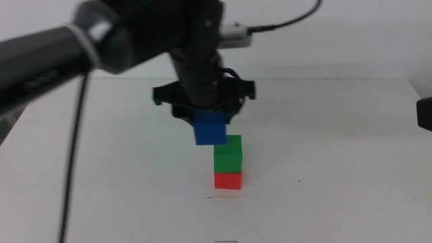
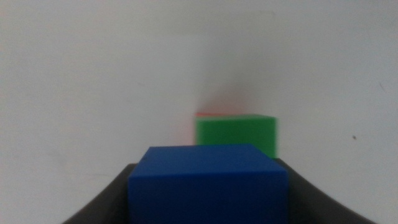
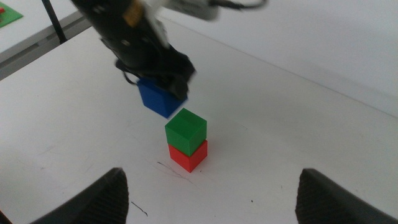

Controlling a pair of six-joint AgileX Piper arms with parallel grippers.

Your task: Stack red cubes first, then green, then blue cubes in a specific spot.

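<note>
in the middle view the left gripper (image 1: pixel 208 115) hangs above the white table (image 1: pixel 337 169), its jaws clamped on the blue cube (image 1: pixel 210 128). the green cube (image 1: pixel 228 154) sits squarely on the red cube (image 1: pixel 228 179), and that pair stands just behind the short thin dark line (image 1: pixel 226 198) marking the chosen spot. the blue cube is in the air, just left of the green cube's top and a little higher; it overlaps the green cube's upper left corner in this picture, and i cannot tell whether they touch. the coming move, as i judge it, turns on this offset: the blue cube must go right until it is over the green one, then down. the right gripper (image 1: pixel 424 113) waits at the far right edge.

in the left wrist view the blue cube (image 2: pixel 208 183) fills the space between the dark jaws, held flat and level. the green cube (image 2: pixel 236 134) lies beyond it and off to one side, with a sliver of the red cube (image 2: pixel 208 114) showing at its edge.

in the right wrist view the right gripper (image 3: pixel 211 196) has its jaws wide apart, holding nothing, well short of the stack. the left gripper (image 3: pixel 155 71) carries the blue cube (image 3: pixel 158 99) beside and slightly above the green cube (image 3: pixel 185 129), which rests on the red cube (image 3: pixel 188 155). there are no containers on the table.
</note>
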